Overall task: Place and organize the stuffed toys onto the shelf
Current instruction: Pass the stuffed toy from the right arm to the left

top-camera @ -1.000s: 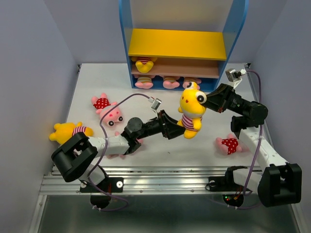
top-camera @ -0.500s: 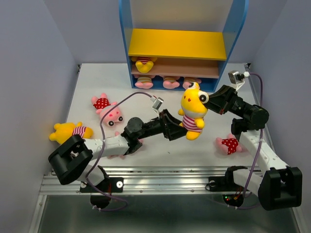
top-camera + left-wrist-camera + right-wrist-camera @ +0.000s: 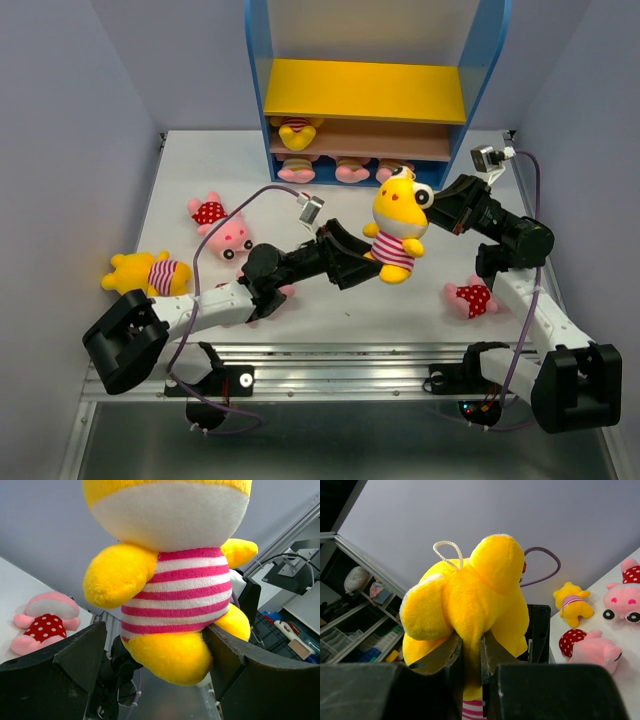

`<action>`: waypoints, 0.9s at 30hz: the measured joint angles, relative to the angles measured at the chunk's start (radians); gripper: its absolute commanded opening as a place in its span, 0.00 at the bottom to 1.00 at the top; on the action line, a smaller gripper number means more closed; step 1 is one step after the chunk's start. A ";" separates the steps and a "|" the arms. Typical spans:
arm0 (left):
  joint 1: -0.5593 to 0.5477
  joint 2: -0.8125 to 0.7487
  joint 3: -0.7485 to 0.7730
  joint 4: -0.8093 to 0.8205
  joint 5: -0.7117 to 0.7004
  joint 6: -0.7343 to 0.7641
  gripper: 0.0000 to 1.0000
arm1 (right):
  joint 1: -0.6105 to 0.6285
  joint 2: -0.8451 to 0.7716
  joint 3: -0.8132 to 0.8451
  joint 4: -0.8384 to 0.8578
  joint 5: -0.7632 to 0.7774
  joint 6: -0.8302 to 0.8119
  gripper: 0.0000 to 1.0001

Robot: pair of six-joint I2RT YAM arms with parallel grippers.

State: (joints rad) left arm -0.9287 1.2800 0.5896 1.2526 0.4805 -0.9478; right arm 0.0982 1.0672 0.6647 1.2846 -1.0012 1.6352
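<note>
A yellow bear in a red-striped shirt (image 3: 397, 225) hangs in mid-air above the table. My right gripper (image 3: 428, 204) is shut on a fold of its head (image 3: 470, 595), with the jaws pinching the plush (image 3: 471, 665). My left gripper (image 3: 362, 262) is open around the bear's lower body (image 3: 175, 595). Its right finger (image 3: 240, 665) touches a leg and its left finger (image 3: 75, 655) stands apart. The shelf (image 3: 365, 90) stands at the back. A yellow bear (image 3: 297, 130) lies on its brown middle board and three pink toys (image 3: 352, 172) lie on its blue base.
A pink pig in red dots (image 3: 222, 228) and a yellow bear (image 3: 145, 272) lie on the table at the left. Another dotted pig (image 3: 470, 297) lies at the right, below my right arm. A pink toy (image 3: 270, 297) is partly hidden under my left arm.
The bear has stayed nearly still in my right gripper. My left arm's elbow has swung left while its gripper stays around the bear's lower body.
</note>
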 measured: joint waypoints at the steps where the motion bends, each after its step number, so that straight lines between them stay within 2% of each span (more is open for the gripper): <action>1: 0.000 0.000 0.000 0.000 -0.002 0.000 0.81 | 0.000 0.000 0.000 0.001 0.001 0.000 0.01; 3: -0.001 0.000 0.000 0.000 -0.003 -0.001 0.78 | 0.000 0.000 0.000 0.002 0.004 -0.001 0.01; 7: -0.002 0.000 0.000 0.000 -0.003 -0.011 0.61 | 0.000 0.000 0.000 0.002 0.007 -0.009 0.01; 8: -0.002 0.000 0.000 0.000 -0.003 -0.014 0.46 | 0.000 0.000 0.000 0.002 0.007 -0.011 0.01; 9: -0.002 0.000 0.000 0.000 -0.003 -0.018 0.28 | 0.000 0.000 0.000 0.003 0.007 -0.015 0.06; 11: -0.002 0.000 0.000 0.000 -0.004 -0.028 0.02 | 0.000 0.000 0.000 0.002 0.006 -0.020 0.14; 12: -0.003 0.000 0.000 0.000 -0.005 -0.025 0.00 | 0.000 0.000 0.000 0.003 0.005 -0.025 0.23; 15: -0.004 0.000 0.000 -0.002 -0.011 -0.019 0.00 | 0.000 0.000 0.000 0.005 0.002 -0.048 0.34; 18: -0.003 -0.015 0.000 -0.018 -0.018 0.026 0.00 | 0.000 -0.001 0.004 -0.014 -0.022 -0.112 0.55; 20: -0.003 -0.048 0.000 -0.038 -0.021 0.071 0.00 | -0.001 -0.002 0.020 -0.064 -0.038 -0.173 0.56; 23: -0.004 -0.139 0.000 -0.069 -0.032 0.164 0.00 | -0.002 -0.002 0.066 -0.173 -0.065 -0.298 0.52; 26: -0.003 -0.248 0.021 -0.162 -0.051 0.258 0.00 | -0.004 -0.008 0.080 -0.237 -0.104 -0.409 0.28; 27: 0.001 -0.280 0.034 -0.191 -0.059 0.288 0.00 | -0.004 -0.009 0.080 -0.248 -0.117 -0.434 0.13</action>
State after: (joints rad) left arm -0.9276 1.0004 0.6235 1.0615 0.4213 -0.6598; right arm 0.0940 1.0584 0.7452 1.0367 -1.1183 1.2015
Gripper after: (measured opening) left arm 0.147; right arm 0.379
